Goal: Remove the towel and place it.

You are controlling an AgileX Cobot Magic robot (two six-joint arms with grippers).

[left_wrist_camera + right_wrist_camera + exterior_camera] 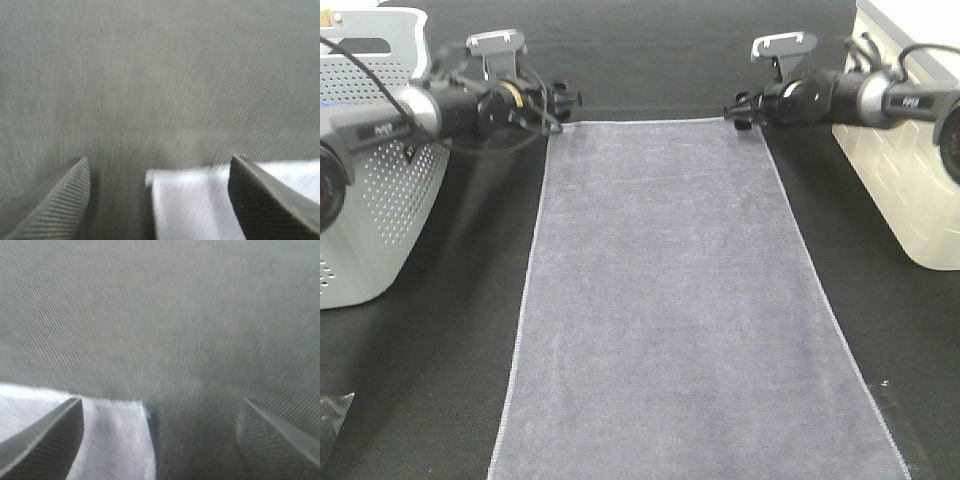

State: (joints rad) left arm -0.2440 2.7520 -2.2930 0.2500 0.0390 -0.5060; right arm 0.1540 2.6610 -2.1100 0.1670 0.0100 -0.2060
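The grey-lavender towel lies flat and spread out lengthwise on the black table, running from the back to the front edge of the exterior view. My left gripper is open at the towel's far left corner; in the left wrist view the corner lies between the two fingers. My right gripper is open at the far right corner; in the right wrist view that corner lies between the fingers. Neither gripper holds the cloth.
A grey perforated basket stands at the left of the table. A cream-white basket stands at the right. A black cloth covers the table. A dark scrap lies at the front left.
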